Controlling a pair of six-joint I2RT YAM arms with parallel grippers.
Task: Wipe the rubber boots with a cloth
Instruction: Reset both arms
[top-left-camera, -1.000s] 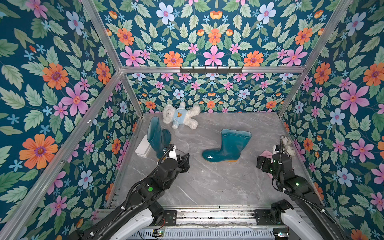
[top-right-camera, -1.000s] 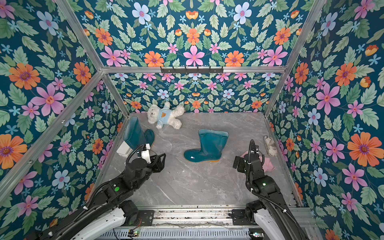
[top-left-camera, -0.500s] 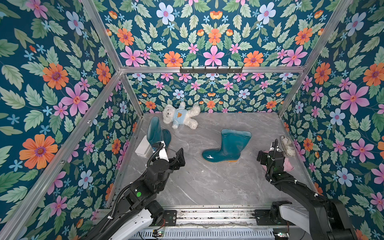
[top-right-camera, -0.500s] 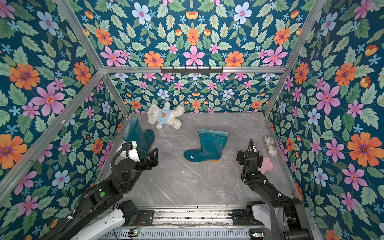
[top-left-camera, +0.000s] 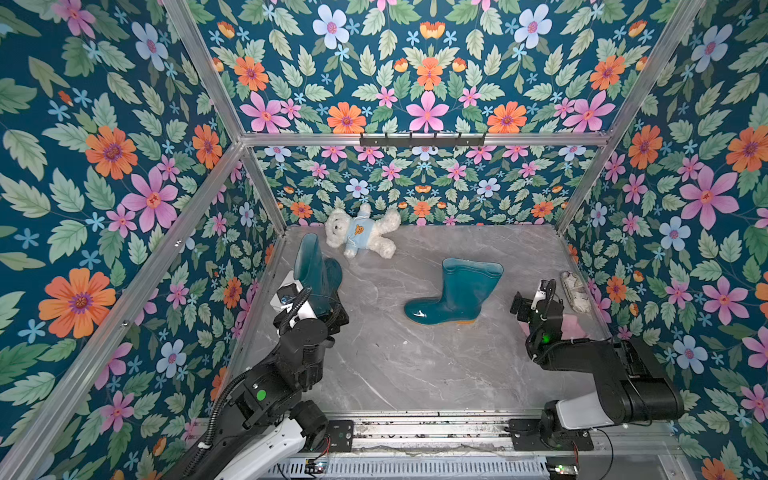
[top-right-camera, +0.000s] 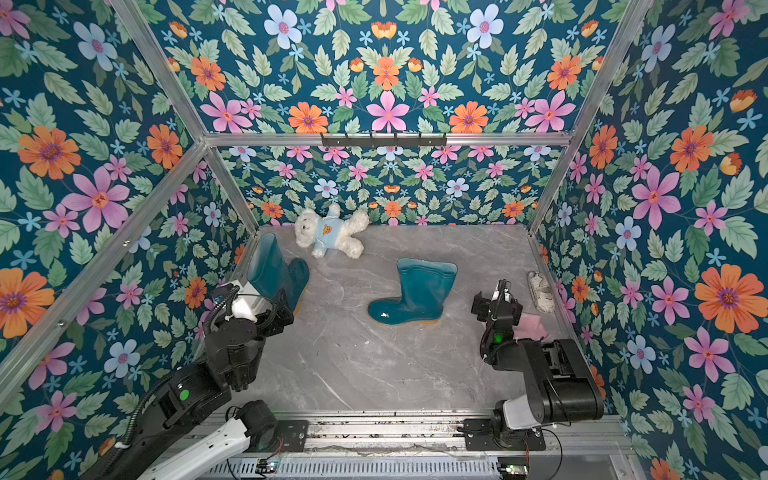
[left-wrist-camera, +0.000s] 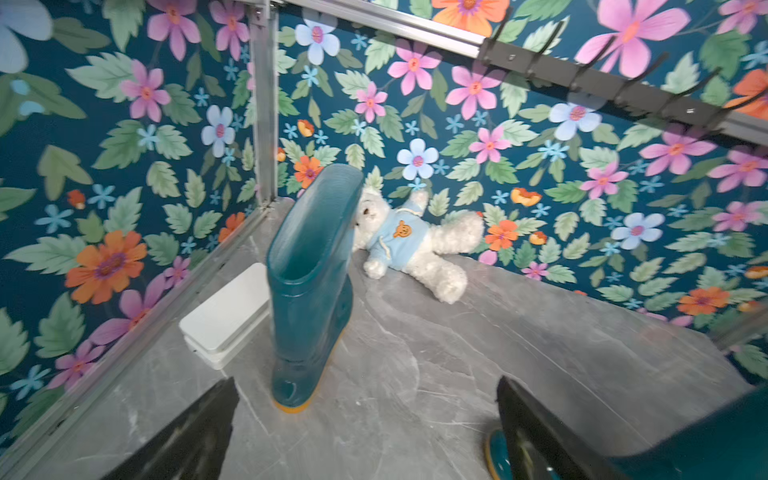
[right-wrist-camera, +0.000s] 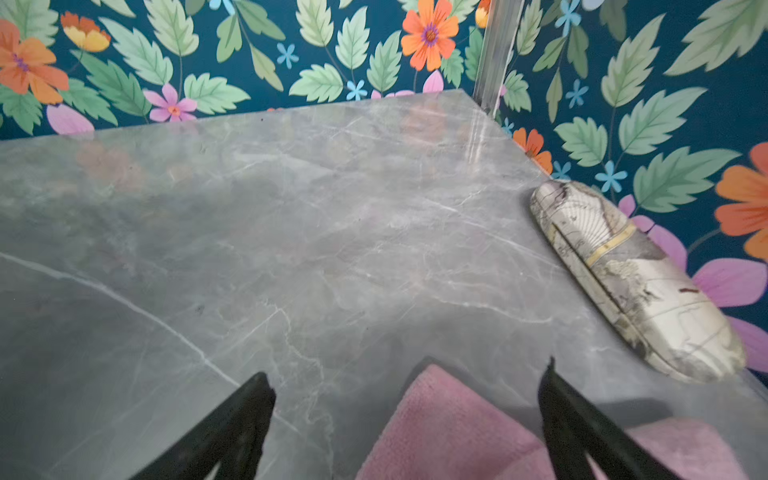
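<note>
One teal rubber boot (top-left-camera: 316, 272) (top-right-camera: 272, 266) (left-wrist-camera: 309, 282) stands on its orange sole by the left wall. The other boot (top-left-camera: 457, 291) (top-right-camera: 415, 291) stands mid-table; its toe shows behind a finger (left-wrist-camera: 536, 432) in the left wrist view. My left gripper (top-left-camera: 332, 316) (left-wrist-camera: 365, 382) is open and empty, just in front of the left boot's heel. A pink cloth (top-left-camera: 575, 326) (top-right-camera: 530, 324) (right-wrist-camera: 449, 432) lies by the right wall. My right gripper (top-left-camera: 525, 303) (right-wrist-camera: 406, 370) hangs open over the cloth's edge, gripping nothing.
A white teddy bear (top-left-camera: 361, 235) in a blue shirt lies at the back left. A white box (left-wrist-camera: 226, 311) sits between the left boot and the left wall. A patterned glasses case (top-left-camera: 575, 291) (right-wrist-camera: 631, 282) lies along the right wall. A hook rail (top-left-camera: 422, 139) crosses the back wall.
My left gripper has opened wide and moved up and to the left. The right arm has folded back, its open gripper staying by the pink cloth.
</note>
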